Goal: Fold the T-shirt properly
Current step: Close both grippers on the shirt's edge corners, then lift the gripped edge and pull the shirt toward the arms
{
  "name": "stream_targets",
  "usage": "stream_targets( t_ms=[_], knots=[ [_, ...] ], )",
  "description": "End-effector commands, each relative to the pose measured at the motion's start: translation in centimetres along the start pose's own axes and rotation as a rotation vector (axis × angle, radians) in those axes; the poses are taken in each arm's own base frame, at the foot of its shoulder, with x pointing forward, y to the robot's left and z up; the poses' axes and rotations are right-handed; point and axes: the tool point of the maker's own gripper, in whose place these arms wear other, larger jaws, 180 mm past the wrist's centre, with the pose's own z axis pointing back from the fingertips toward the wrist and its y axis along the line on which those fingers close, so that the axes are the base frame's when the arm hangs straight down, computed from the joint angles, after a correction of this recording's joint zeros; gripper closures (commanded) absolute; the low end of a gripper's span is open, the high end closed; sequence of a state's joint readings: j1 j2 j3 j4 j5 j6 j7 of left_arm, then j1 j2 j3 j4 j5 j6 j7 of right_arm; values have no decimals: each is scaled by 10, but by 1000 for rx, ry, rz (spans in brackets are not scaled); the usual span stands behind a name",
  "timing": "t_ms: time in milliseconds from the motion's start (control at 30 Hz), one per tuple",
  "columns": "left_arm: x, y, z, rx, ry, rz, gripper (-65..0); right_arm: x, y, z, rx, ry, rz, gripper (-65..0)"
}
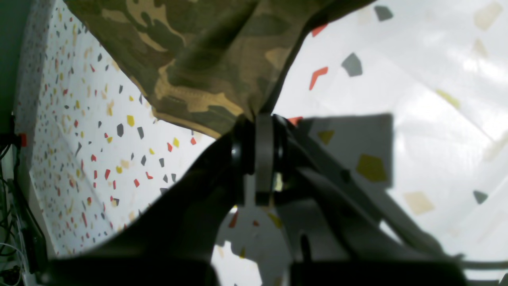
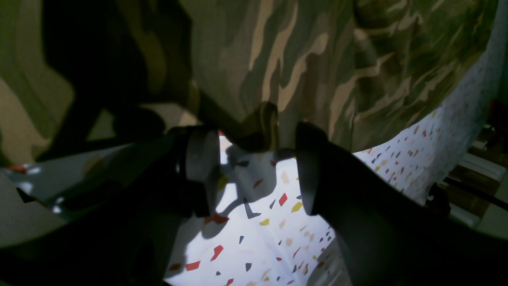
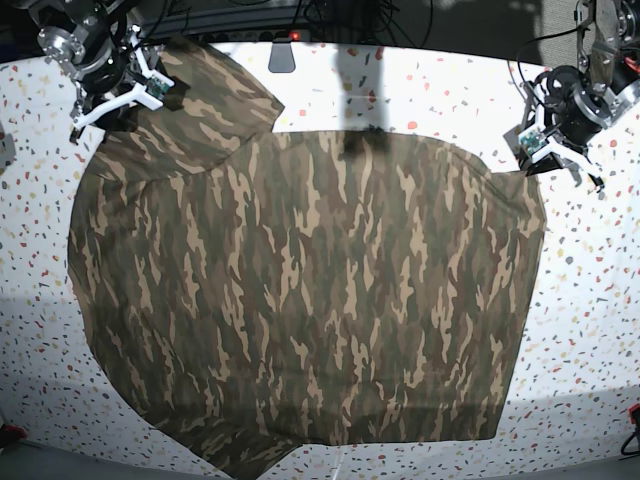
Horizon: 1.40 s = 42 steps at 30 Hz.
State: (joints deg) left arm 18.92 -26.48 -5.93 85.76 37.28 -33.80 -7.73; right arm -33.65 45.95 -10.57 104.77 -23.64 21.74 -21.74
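Observation:
The camouflage T-shirt (image 3: 300, 290) lies spread flat over most of the table. My left gripper (image 3: 532, 150) is at the shirt's far right corner. In the left wrist view it (image 1: 260, 121) is shut on a hemmed corner of the shirt (image 1: 190, 59), which is pulled to a point at the fingertips. My right gripper (image 3: 150, 92) is at the far left, over the sleeve. In the right wrist view it (image 2: 256, 159) is open, with a raised fold of the shirt (image 2: 258, 127) between its fingers (image 2: 202, 171); the fold does not look clamped.
The table (image 3: 420, 90) is white with coloured flecks, and its bare surface shows around the shirt. A small dark box (image 3: 283, 55) and cables lie along the back edge. The table's front edge runs just below the shirt's lower edge.

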Motion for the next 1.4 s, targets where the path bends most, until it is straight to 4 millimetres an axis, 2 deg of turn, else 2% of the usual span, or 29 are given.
stream_targets(
  t_ms=[0, 367, 533, 700, 833, 1000, 1133, 1267, 1367],
  knots=[
    [-3, 6, 2, 9, 14, -17, 0, 5, -16, -1, -43, -26, 2, -295],
    [-3, 5, 3, 9, 15, -17, 0, 10, -16, -2, -35, -47, 1, -292],
    [-3, 5, 3, 9, 15, -17, 0, 6, 5, -1, 77, -27, 54, -181],
    [-3, 5, 3, 9, 15, -17, 0, 1, 5, -2, 79, -2, 55, -153],
    [-3, 4, 3, 7, 16, -16, 0, 1, 4, -2, 75, -1, 53, 0],
    [3, 4, 4, 14, -22, 69, 0, 5, -5, -2, 25, -20, -60, 0],
    [7, 4, 6, 21, -55, 181, 0, 5, -2, 0, 11, -29, -184, 0],
    [15, -7, 19, 0, -76, 159, 0, 2, 5, 6, -13, -40, -218, 0],
    [21, -4, 34, 56, -92, 149, 0, 4, 15, 12, -21, -72, -230, 0]
  ],
)
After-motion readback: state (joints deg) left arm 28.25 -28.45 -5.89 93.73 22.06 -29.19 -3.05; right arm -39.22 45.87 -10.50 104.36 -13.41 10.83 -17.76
